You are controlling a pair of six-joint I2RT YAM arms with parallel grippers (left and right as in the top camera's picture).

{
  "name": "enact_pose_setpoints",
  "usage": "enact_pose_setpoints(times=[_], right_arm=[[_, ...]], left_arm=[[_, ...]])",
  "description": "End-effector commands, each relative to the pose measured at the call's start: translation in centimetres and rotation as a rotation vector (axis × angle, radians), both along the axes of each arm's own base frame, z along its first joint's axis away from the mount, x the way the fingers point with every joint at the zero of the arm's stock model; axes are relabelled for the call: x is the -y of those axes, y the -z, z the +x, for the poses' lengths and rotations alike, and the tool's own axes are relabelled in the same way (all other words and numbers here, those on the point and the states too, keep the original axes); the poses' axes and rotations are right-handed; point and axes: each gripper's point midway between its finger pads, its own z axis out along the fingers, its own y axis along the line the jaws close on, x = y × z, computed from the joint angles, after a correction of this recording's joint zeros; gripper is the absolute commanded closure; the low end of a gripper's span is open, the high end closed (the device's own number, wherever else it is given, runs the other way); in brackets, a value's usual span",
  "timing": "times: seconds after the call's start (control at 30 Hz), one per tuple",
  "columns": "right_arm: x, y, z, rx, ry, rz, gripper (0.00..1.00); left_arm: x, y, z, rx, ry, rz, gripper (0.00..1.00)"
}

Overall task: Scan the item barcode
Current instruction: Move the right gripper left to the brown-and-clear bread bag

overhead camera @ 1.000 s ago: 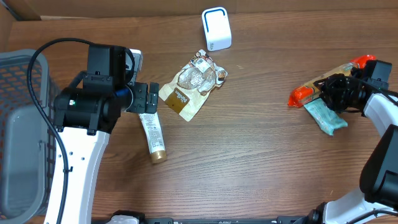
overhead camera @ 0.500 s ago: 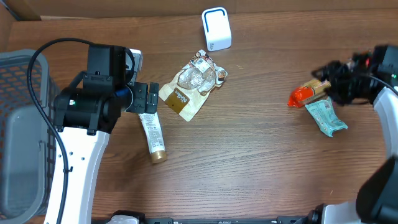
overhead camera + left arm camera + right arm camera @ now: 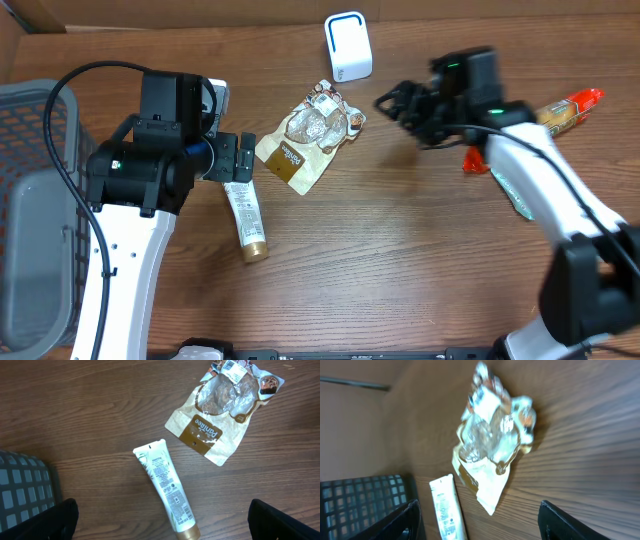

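Orange plastic packet [image 3: 572, 106] left behind at right, my right tool [image 3: 398, 108], now spread empty, has swung toward the crinkled brown-and-clear snack bag [image 3: 310, 135]. Scanning probably starts there.

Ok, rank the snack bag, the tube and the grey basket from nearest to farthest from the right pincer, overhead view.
From the right pincer:
1. snack bag, mid-table, just beside it.
2. tube, farther toward the basket.
3. grey basket, at the far table edge.

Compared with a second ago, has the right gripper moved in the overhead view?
Yes. The right gripper swung left, away from the orange packet, and now sits near the snack bag.
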Motion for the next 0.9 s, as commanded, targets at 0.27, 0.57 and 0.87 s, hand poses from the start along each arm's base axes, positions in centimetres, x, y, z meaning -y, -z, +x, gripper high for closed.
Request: enact_pose_setpoints(times=[0.27, 0.57, 0.87], right_arm=[[-6.2, 9.5, -0.1, -0.167, 0.003, 0.014, 0.26], [-8.1, 13.9, 0.3, -0.164, -0.022, 0.01, 0.36], [-9.4, 17.4, 0.1, -0.158, -0.034, -0.005, 0.42]], left_arm=[[-0.1, -0.2, 0.2, 0.005, 0.013, 0.014, 0.0], [-0.1, -0.2, 0.2, 0.006, 0.013, 0.014, 0.0], [-0.1, -0.2, 0.2, 0.005, 0.013, 0.014, 0.0]])
